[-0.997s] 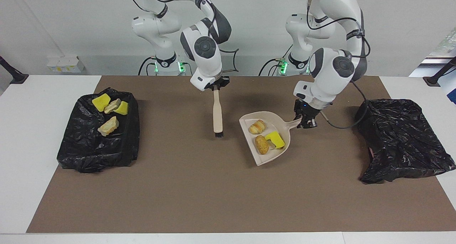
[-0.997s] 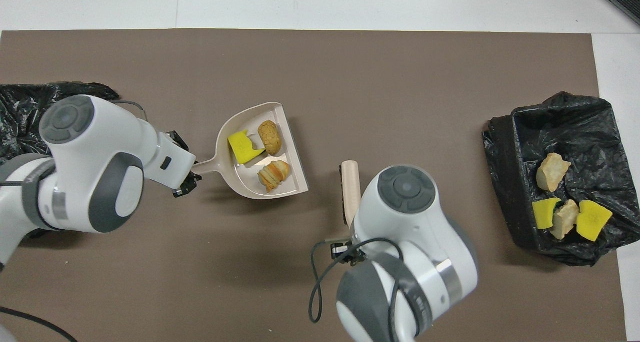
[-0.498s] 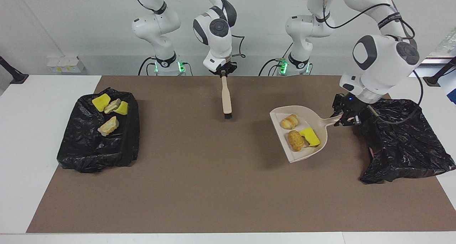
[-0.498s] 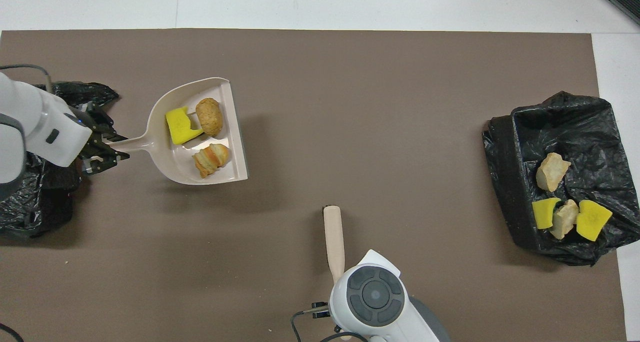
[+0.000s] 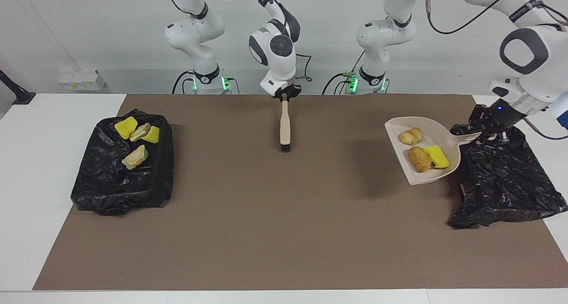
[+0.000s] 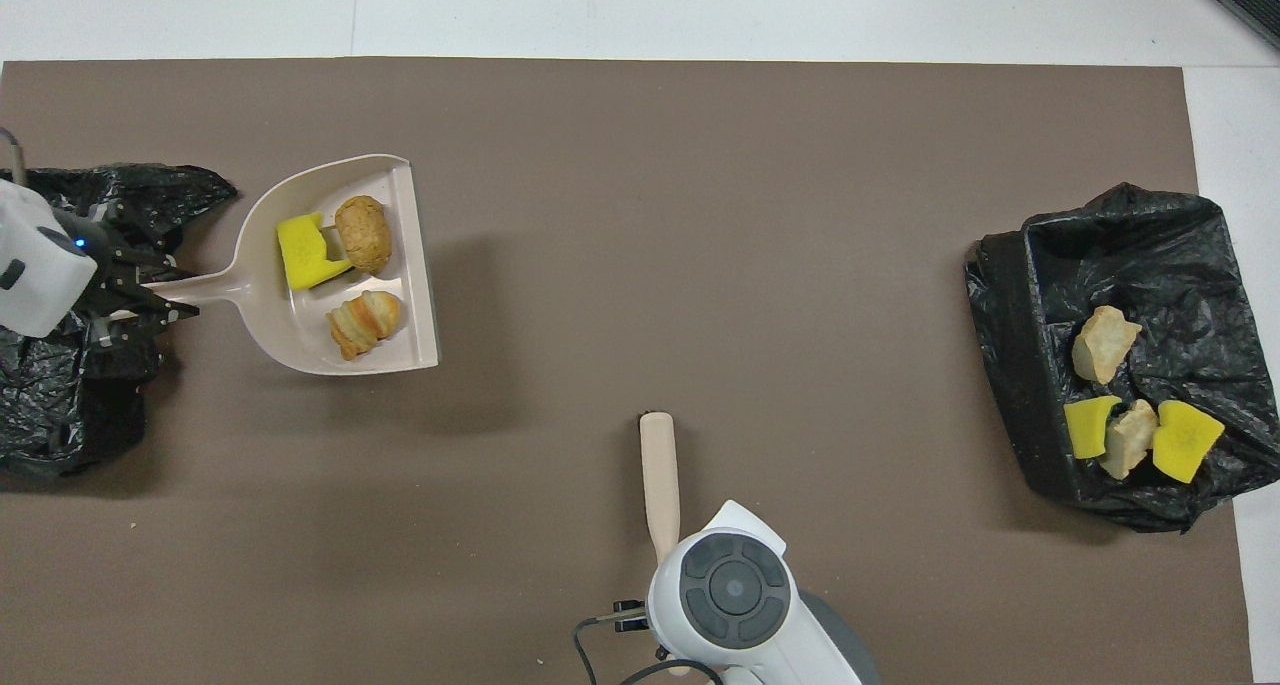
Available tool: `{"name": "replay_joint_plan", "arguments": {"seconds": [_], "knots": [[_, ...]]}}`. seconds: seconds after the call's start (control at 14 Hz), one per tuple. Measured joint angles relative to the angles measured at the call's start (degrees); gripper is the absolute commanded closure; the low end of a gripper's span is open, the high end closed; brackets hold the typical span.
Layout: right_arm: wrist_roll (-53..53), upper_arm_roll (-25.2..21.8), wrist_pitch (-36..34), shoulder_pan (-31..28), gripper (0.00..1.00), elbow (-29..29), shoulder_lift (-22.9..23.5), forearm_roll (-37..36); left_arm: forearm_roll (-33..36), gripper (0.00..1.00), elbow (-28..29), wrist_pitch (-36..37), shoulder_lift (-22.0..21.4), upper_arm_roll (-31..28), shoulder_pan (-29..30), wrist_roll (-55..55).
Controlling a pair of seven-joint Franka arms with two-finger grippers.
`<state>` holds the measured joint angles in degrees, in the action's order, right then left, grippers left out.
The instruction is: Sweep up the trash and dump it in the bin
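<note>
My left gripper (image 5: 487,136) is shut on the handle of the beige dustpan (image 5: 432,137) and holds it raised over the mat, at the edge of the crumpled black bag bin (image 5: 506,184). In the pan lie three trash pieces: a yellow sponge (image 5: 437,156) and two bread pieces (image 5: 419,158) (image 5: 411,136). The overhead view shows the pan (image 6: 270,310), the sponge (image 6: 303,253) and my left gripper (image 6: 140,300). My right gripper (image 5: 284,98) is shut on the beige brush (image 5: 284,126), bristles down over the mat; in the overhead view the wrist hides only part of it.
A second black-lined bin (image 5: 115,188) stands at the right arm's end of the table and holds several trash pieces: two yellow sponges (image 5: 126,126) (image 5: 153,134) and two tan lumps (image 5: 135,157). It also shows in the overhead view (image 6: 1000,365). A brown mat (image 5: 266,215) covers the table.
My left arm has carried the loaded dustpan from the middle of the mat to the black bag at its end. My right arm has drawn the brush back toward the robots.
</note>
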<state>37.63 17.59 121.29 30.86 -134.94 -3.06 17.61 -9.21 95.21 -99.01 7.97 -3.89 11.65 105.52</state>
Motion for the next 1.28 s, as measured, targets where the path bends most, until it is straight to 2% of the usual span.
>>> {"name": "replay_joint_plan", "arguments": {"seconds": [0.07,0.21,0.36,0.5,0.71,0.93,1.07,1.28], "knots": [[0.0,0.0,0.3,0.3,0.59,0.0,0.2,0.0,0.9,1.0,-1.6,0.9,0.8,-0.1,1.9,1.8],[0.0,0.0,0.7,0.7,0.23,0.2,1.0,0.0,3.8,1.0,-5.7,2.6,2.9,-0.1,5.9,3.9],[-0.1,-0.2,1.2,0.5,0.0,1.5,2.2,0.0,8.2,1.0,-9.9,2.9,5.4,-0.3,8.3,5.4],[-0.1,-0.5,1.3,-1.4,0.0,4.4,3.1,0.0,12.2,1.0,-12.7,1.8,7.1,-0.4,9.0,5.6],[-1.3,-1.0,-1.4,-8.7,0.0,10.8,3.2,-0.1,18.9,1.0,-13.9,-3.8,8.1,-0.5,9.9,5.6],[-1.7,-1.3,-4.6,-16.7,0.0,19.9,3.2,-0.1,28.4,1.0,-13.9,-9.6,8.4,-0.3,9.9,5.5],[-2.8,-1.5,-7.0,-19.8,0.0,24.8,3.3,-0.2,34.2,1.0,-13.4,-11.6,8.6,-0.1,9.7,4.7],[-9.3,-1.6,-14.3,-23.8,0.0,31.2,3.3,-3.1,43.1,1.0,-10.5,-13.9,8.2,0.3,8.5,-0.7]]}}
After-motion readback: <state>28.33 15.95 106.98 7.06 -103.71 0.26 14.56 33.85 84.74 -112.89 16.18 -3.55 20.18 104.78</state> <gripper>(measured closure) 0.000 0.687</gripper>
